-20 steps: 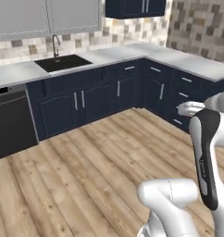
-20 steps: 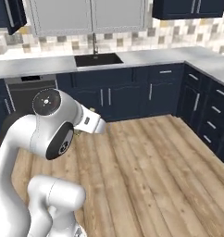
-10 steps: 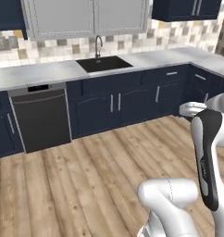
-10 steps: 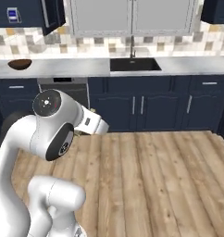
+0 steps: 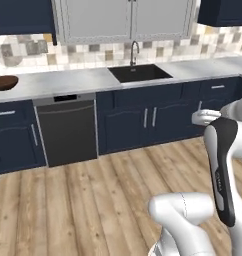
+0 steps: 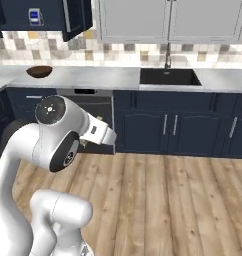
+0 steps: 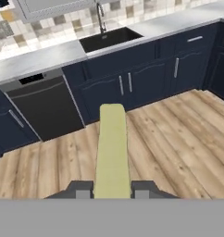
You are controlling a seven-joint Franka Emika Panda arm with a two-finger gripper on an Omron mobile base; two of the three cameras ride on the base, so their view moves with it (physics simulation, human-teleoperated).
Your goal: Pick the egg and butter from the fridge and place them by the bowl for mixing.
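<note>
Gripper (image 7: pixel 112 190) squeezed tight on the butter (image 7: pixel 112 150), yellow stick poking out between the two fingers, high over the wooden floor (image 7: pixel 178 139), dark sink (image 5: pixel 139 73) in the grey counter (image 5: pixel 68 82) ahead, brown bowl (image 5: pixel 3 82) far off on the counter's left end

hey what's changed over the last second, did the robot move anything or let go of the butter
The base has turned left, so the whole view has swept along the kitchen: the sink has slid rightward, and the bowl has come into view. That shift is the cameras turning, not things moving. Nothing was let go: the hand stays shut on the butter, and the arm keeps its pose.
</note>
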